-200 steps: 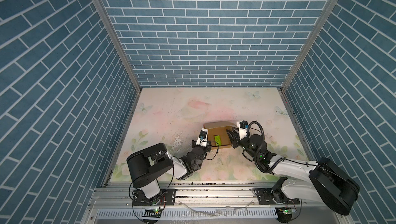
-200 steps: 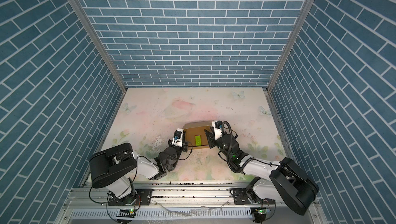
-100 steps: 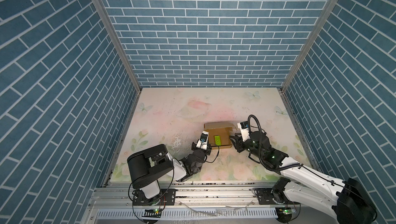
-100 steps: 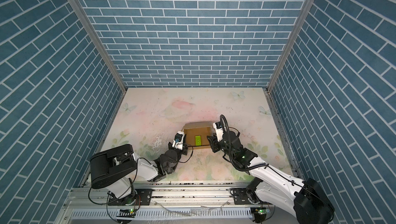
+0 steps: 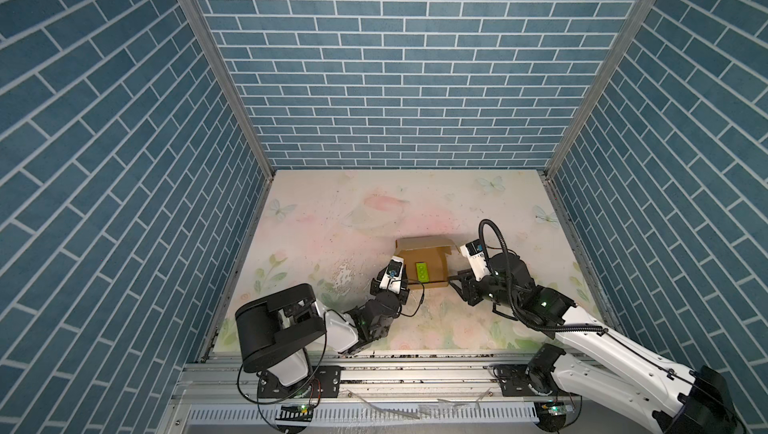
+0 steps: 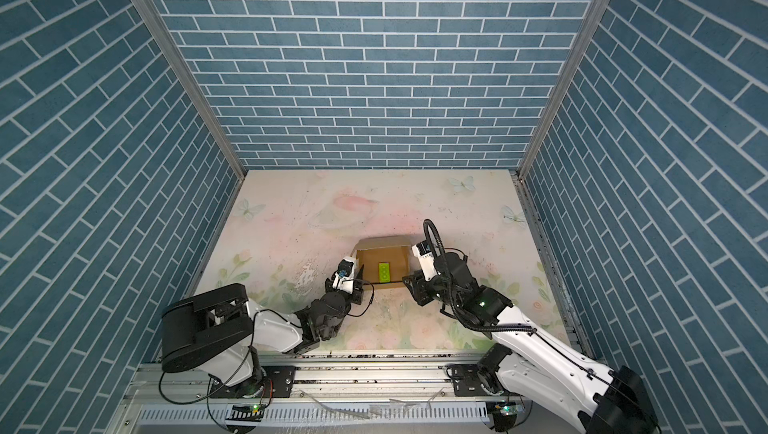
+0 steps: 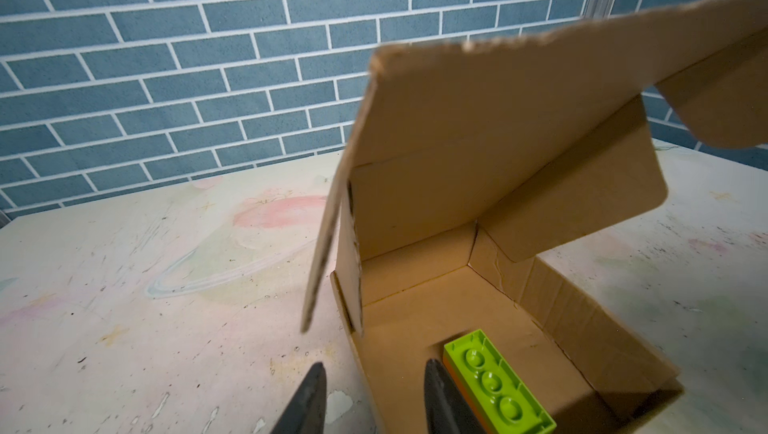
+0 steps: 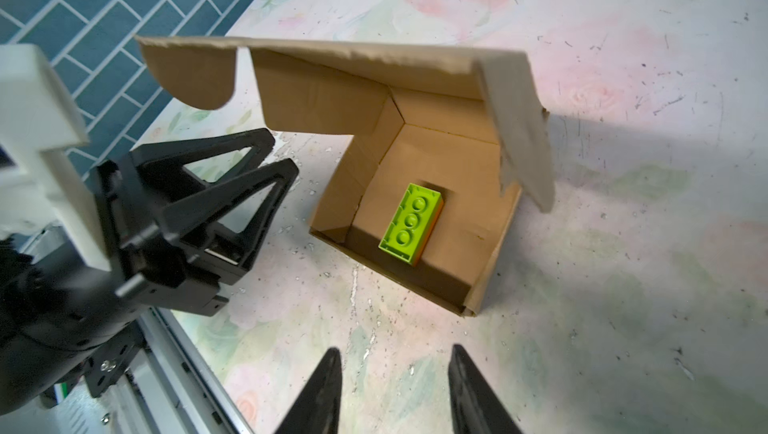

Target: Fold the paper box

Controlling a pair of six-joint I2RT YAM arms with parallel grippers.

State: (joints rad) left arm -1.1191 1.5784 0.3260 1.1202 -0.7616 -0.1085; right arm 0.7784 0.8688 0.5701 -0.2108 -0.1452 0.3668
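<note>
Plain brown cardboard mailer box (image 5: 434, 265) sits on the bench (image 5: 332, 212), about midway along and closer to the edge my arms are mounted on, with a small green toy brick (image 8: 411, 222) inside. Its lid (image 5: 422, 243) stands up off the far wall, with the hinge parallel to that edge, so I reckon it folds toward me. My left end effector (image 7: 370, 400) is nearer, jaws apart in the air by the box's left wall, gripping nothing. My right end effector (image 8: 395, 390) hangs open and empty off the right front corner.

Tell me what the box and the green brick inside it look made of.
The paper box: brown cardboard, matte and unprinted, with ragged fibrous edges and crease lines; probably corrugated. The green brick: likely moulded plastic, smooth with a slight sheen, three round studs on top.
</note>
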